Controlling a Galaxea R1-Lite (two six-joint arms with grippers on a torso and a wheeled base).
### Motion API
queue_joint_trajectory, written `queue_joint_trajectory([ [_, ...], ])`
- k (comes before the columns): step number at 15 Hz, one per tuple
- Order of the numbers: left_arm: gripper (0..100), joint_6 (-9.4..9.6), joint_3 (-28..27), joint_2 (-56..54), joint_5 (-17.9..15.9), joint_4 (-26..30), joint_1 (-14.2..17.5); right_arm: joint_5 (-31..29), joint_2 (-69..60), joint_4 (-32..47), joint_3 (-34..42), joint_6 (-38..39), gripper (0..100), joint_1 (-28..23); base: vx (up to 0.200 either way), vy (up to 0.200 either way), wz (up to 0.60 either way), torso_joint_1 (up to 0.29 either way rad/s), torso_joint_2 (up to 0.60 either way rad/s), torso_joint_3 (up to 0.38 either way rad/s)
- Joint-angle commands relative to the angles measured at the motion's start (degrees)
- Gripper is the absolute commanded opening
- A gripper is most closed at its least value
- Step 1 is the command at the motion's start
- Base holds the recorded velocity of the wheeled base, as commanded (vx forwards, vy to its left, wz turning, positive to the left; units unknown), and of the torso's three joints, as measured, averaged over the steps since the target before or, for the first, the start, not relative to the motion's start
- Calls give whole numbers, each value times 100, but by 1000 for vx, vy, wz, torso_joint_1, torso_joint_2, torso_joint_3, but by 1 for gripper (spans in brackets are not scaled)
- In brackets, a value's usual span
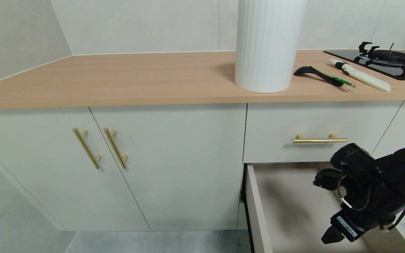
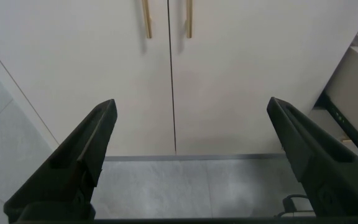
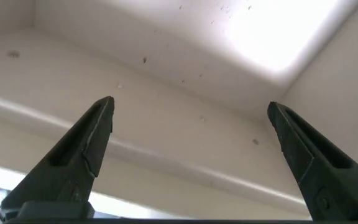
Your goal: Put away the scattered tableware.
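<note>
Right gripper (image 3: 189,104) hangs over the open drawer (image 1: 258,207) at lower right, fingers (image 3: 86,149) wide and empty like those of the left gripper (image 2: 188,109), while ladle (image 1: 316,74) and knife (image 1: 360,75) lie on the table (image 1: 135,77) at upper right, so apparently nothing is stowed yet.

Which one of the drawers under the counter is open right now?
The lower drawer: it is pulled out with its floor showing, while the upper drawer directly above it, with the gold handle, is shut.
</note>
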Motion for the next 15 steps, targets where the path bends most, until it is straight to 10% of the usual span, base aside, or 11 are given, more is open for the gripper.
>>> queue_joint_trajectory([
  [1,100,-1,0,2,1,0,-4,-4,0,-30,-8,12,100,5,0,0,0,0,0,0],
  [15,100,-1,0,2,1,0,5,-57,-1415,-1217,-105,715,100,-233,0,0,0,1,-4,-2],
])
